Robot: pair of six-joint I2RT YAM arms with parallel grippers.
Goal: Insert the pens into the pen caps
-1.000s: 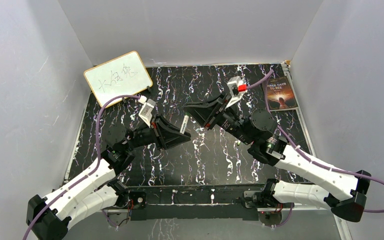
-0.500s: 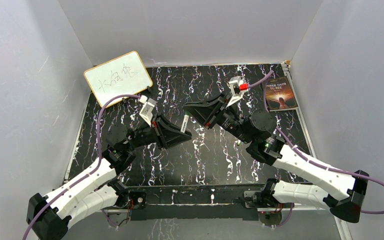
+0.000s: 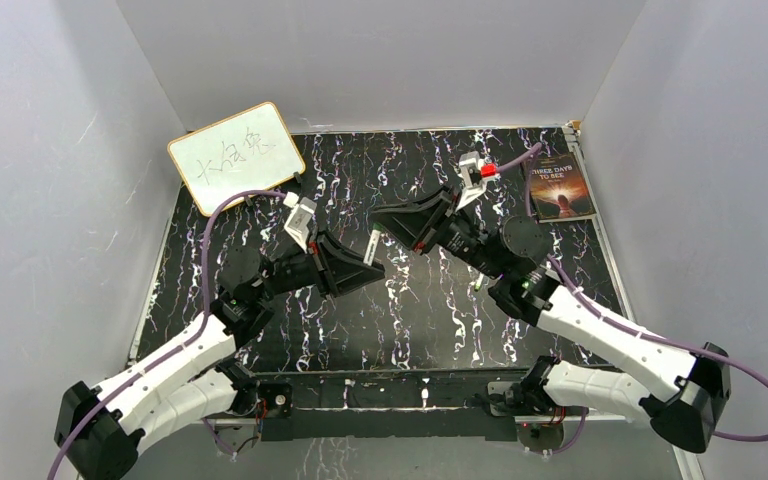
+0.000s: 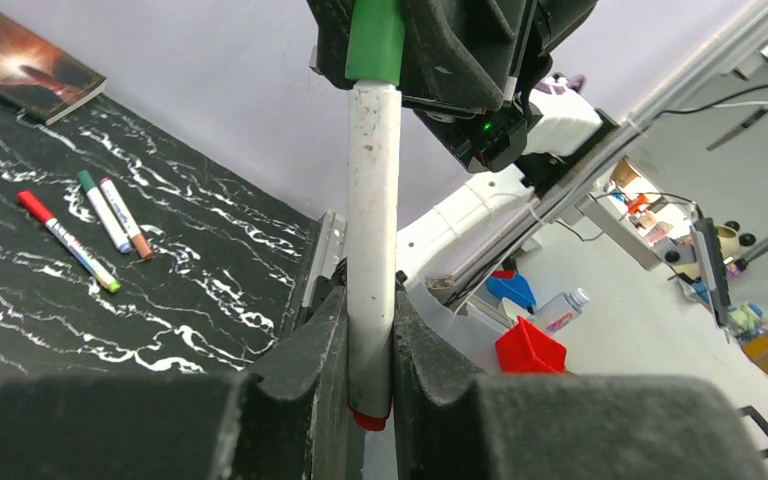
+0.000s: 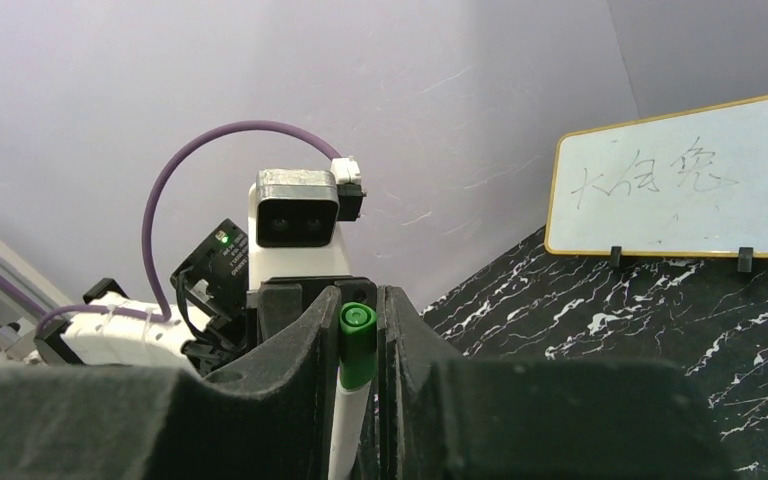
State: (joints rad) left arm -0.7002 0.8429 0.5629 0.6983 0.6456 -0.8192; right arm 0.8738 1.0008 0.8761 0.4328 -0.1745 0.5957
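Mid-frame in the top view, the left gripper is clamped on a white-barrelled pen whose upper end meets the green cap pinched in the right gripper.

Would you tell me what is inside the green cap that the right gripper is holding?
The white pen runs up into the green cap, its barrel clamped by the left gripper. Its tip is covered by the cap, so its depth cannot be seen.

Whiteboard blocks far left, book far right, loose pens on the right (three, close together). Left gripper and right gripper bar mid-table, joined by pen and cap; table passable at far middle.
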